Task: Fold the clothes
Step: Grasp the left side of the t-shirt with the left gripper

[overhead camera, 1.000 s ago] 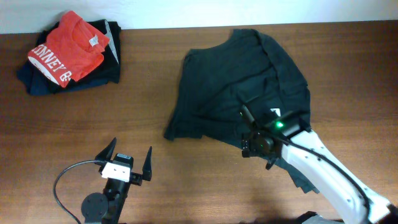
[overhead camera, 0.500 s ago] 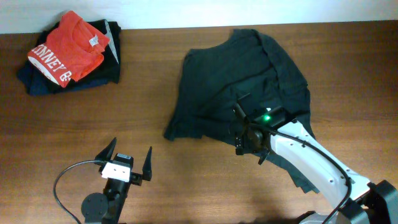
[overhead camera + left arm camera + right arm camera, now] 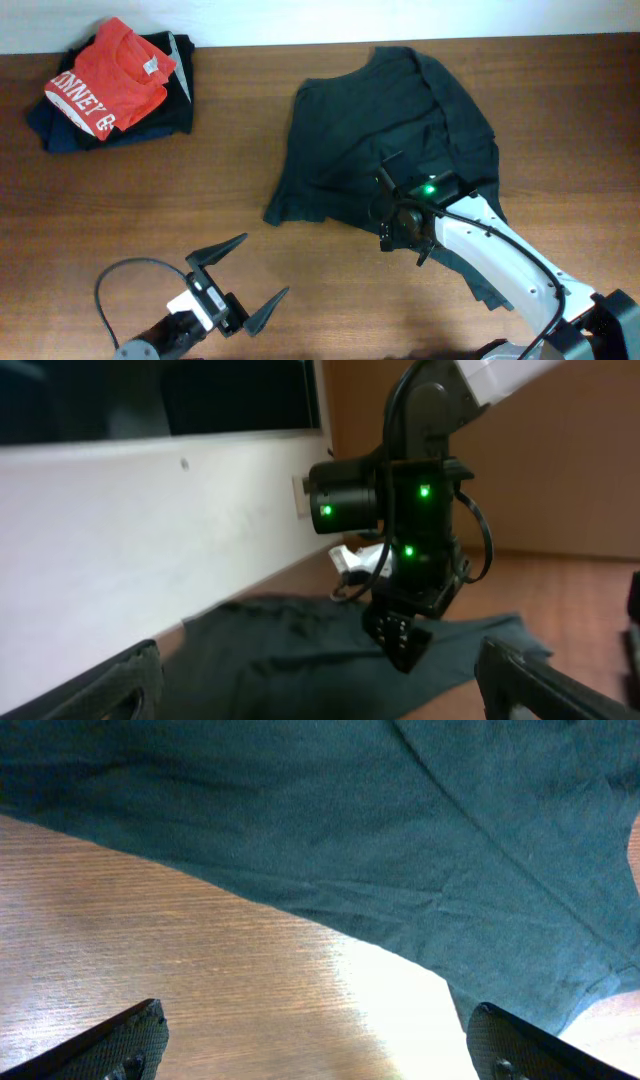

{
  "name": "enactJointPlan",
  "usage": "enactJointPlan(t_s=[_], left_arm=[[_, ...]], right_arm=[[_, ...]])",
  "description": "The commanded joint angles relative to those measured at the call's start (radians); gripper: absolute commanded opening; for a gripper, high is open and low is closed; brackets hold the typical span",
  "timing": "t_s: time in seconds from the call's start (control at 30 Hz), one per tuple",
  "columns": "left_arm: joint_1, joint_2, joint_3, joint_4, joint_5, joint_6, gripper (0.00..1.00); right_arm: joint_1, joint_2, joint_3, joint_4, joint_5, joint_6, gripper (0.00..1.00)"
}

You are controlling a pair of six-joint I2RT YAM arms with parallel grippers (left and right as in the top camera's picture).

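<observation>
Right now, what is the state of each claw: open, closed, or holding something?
Left claw: open, holding nothing, over the bare table.
Right claw: open, holding nothing, above the edge of the dark T-shirt.

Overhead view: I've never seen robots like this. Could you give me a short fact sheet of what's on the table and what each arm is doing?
surface: wooden table
dark T-shirt: lying rumpled and unfolded, right of centre
pile at far left: red shirt on top of folded dark garments
right arm: jaws wide open and empty, over the T-shirt's near edge
left arm: jaws wide open and empty, over bare wood, away from the T-shirt
folding: not yet begun
</observation>
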State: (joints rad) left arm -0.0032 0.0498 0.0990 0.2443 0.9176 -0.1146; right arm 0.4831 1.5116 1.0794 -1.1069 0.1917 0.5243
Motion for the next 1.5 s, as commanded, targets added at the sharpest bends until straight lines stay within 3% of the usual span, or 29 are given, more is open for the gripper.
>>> enactJointPlan(t_s=[0.0, 0.17, 0.23, 0.33, 0.4, 0.5, 0.53, 0.57, 0.73, 0.87, 0.93, 1.03, 1.1, 1.13, 1.2, 1.47], left_arm=[[0.002, 0.197, 0.143, -0.103, 0.036, 0.035, 0.99], [0.002, 0.674, 0.467, -0.278, 0.062, 0.112, 0.99], [0.002, 0.829, 0.568, -0.283, 0.066, 0.108, 0.99], [0.002, 0.927, 0.581, -0.207, 0.070, 0.108, 0.99], [-0.008, 0.935, 0.612, -0.307, -0.349, 0.031, 0.99], [-0.093, 0.939, 0.715, -0.531, -0.969, 0.026, 0.99], [-0.141, 0.944, 0.744, -0.587, -1.140, 0.026, 0.99], [-0.177, 0.945, 0.747, -0.588, -1.184, 0.029, 0.99], [-0.219, 1.013, 0.747, -0.695, -0.811, 0.029, 0.99], [-0.219, 1.209, 0.747, -0.724, -0.805, 0.029, 0.99], [-0.219, 1.397, 0.747, -0.692, -0.751, 0.029, 0.99], [-0.219, 1.534, 0.747, -0.637, -0.692, 0.029, 0.98], [-0.219, 1.574, 0.747, -0.623, -0.692, 0.029, 0.89], [-0.219, 1.582, 0.747, -0.623, -0.683, 0.028, 0.78], [-0.219, 1.597, 0.747, -0.623, -0.669, 0.017, 0.74], [-0.286, 1.659, 0.747, -0.615, -0.717, 0.006, 0.73]], right_arm=[[0.000, 0.000, -0.003, 0.000, -0.002, 0.016, 0.99], [0.000, 0.000, -0.003, -0.001, -0.002, 0.016, 0.99], [0.000, 0.000, -0.003, 0.000, -0.002, 0.016, 0.99], [0.000, 0.000, -0.003, 0.005, -0.001, 0.016, 0.99], [0.000, 0.000, -0.003, 0.007, -0.001, 0.015, 0.99], [0.000, 0.000, -0.003, 0.021, -0.002, 0.016, 0.99], [0.000, 0.000, -0.003, 0.043, -0.003, 0.016, 0.99], [0.000, 0.000, -0.003, 0.057, -0.006, 0.016, 0.99], [0.000, 0.000, -0.003, 0.086, -0.027, 0.016, 0.99], [0.000, 0.000, -0.003, 0.079, -0.032, 0.016, 0.99], [0.000, 0.000, -0.002, 0.087, -0.069, 0.016, 0.99], [0.000, 0.000, -0.002, 0.087, -0.069, 0.016, 0.99], [0.000, 0.000, -0.002, 0.087, -0.069, 0.016, 0.99], [0.000, 0.000, -0.002, 0.087, -0.069, 0.016, 0.99], [0.000, 0.000, -0.002, 0.087, -0.069, 0.016, 0.99], [0.000, 0.000, -0.002, 0.075, -0.080, 0.015, 0.99]])
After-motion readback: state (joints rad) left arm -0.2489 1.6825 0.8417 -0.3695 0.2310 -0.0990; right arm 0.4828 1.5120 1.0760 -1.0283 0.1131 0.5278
